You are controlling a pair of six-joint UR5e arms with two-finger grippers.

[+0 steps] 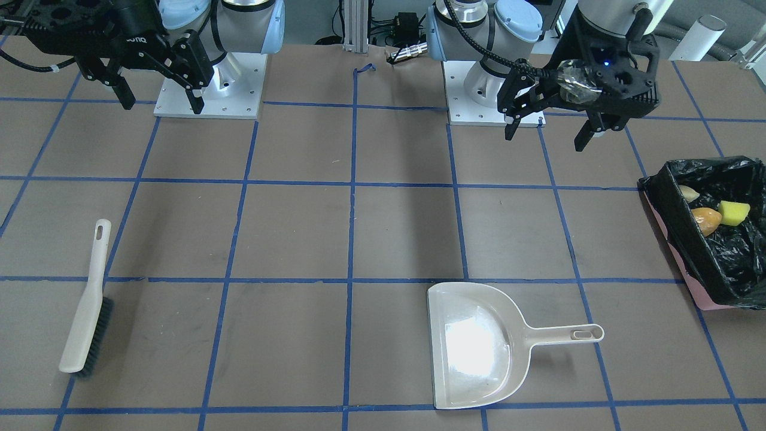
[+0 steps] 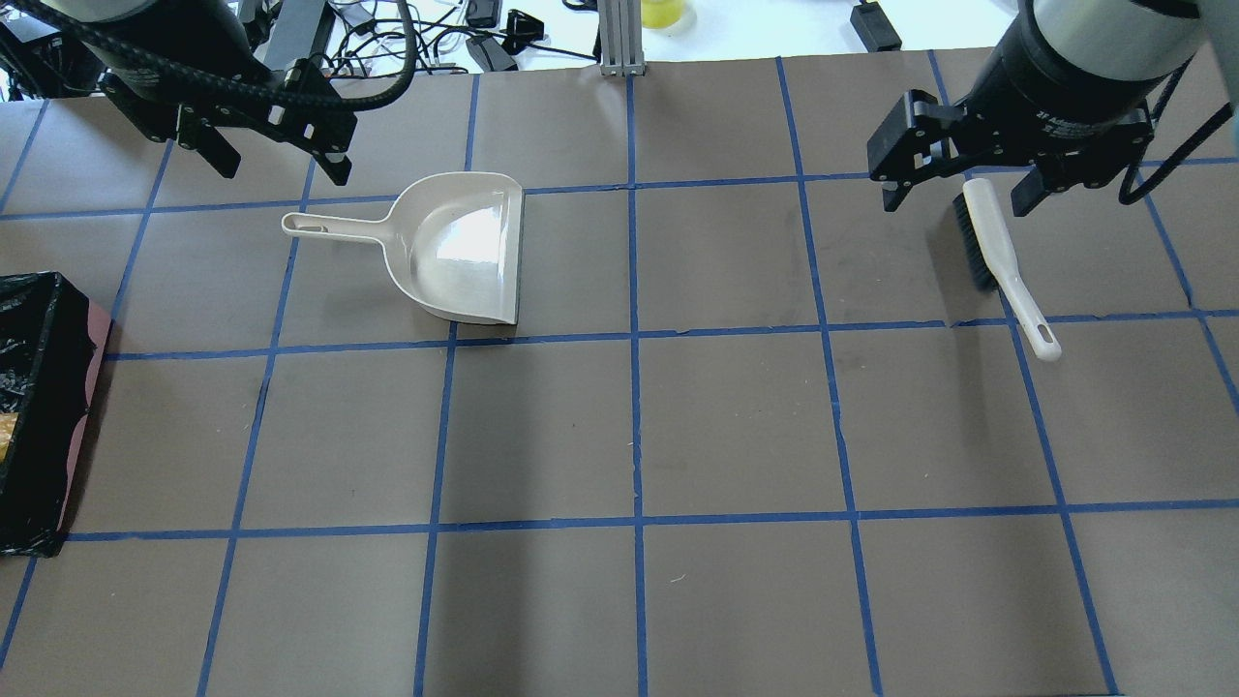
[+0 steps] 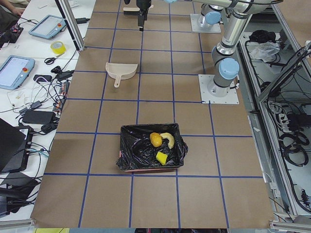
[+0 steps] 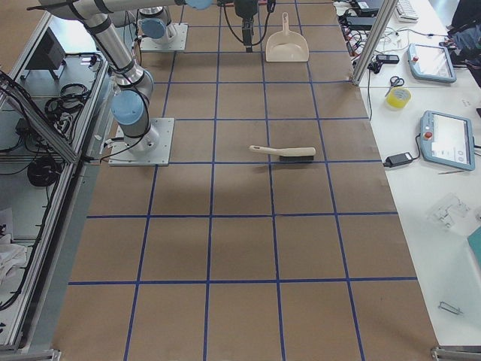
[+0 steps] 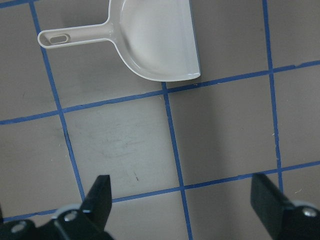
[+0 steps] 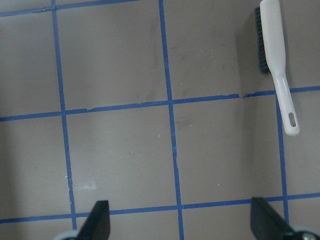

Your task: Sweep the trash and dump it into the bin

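Overhead exterior view puts your left gripper [image 2: 284, 174] in the upper left of the frame, its jaws spread wide and holding nothing, above the table [image 2: 736, 426]. Its wrist camera agrees: the two fingers [image 5: 97, 197] stand far apart at the bottom edge, with only brown surface and blue tape lines between them. Your right gripper [image 2: 958, 205] sits in the upper right of the overhead frame, also parted and empty. Its own camera shows the same wide gap between the fingertips [image 6: 97, 220].

Moving outward from the left gripper, the beige dustpan [image 2: 465, 247] lies flat on the table just below and to its right in the overhead view. Its handle points to frame left and its mouth to frame right. Under the right gripper in that view you see the brush [image 2: 997, 252] lying on the table, bristles toward the top and handle slanting to the lower right. In the right wrist view it sits in the upper right corner, well clear of the fingers.

The bin [image 1: 658, 203], a pink box with a black liner, stands at the right edge of the front-facing frame, well apart from the dustpan. All the trash lies inside it: the pale peel piece [image 1: 688, 193], the golden-brown lump [image 1: 706, 220] just below it, and the yellow sponge wedge [image 1: 733, 212] beside the lump.
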